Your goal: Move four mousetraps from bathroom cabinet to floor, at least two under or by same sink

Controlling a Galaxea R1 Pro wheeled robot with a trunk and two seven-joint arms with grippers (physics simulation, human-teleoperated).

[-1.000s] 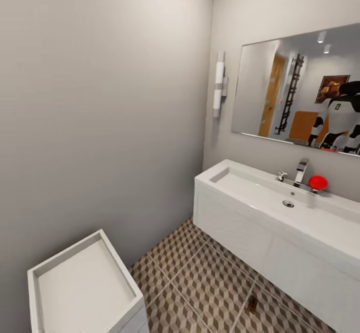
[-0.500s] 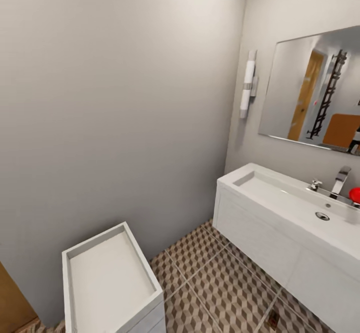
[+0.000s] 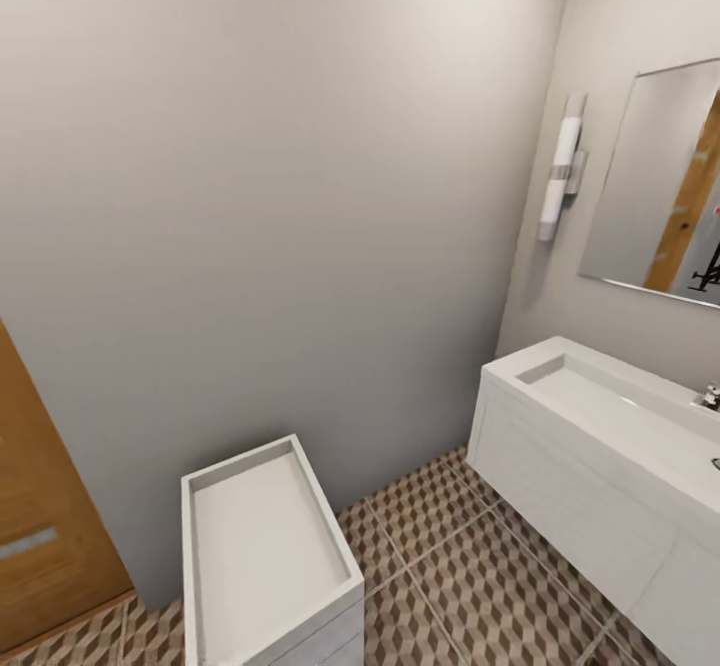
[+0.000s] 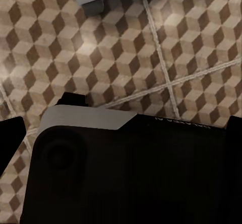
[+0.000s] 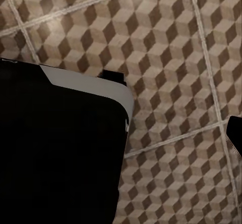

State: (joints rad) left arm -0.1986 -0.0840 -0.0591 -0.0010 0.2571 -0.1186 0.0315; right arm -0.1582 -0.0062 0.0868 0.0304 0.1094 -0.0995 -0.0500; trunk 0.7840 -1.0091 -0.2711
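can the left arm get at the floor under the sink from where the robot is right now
Probably not yet. The sink stands off to the right, with open tiled floor before it, and the left wrist view looks down on floor tiles beside a white corner. Nothing blocks the way; the robot likely must move closer.

So there's an open strip of bathroom floor (image 3: 470,566) running between the sink (image 3: 610,446) on the right and the white square cabinet (image 3: 265,556) at lower left, room to reach down there. Bare grey wall (image 3: 280,176) closes off the far end. A wooden door (image 3: 45,526) sits at the left edge, just past the cabinet. Both wrist views look down on clear tile, nothing lying on it
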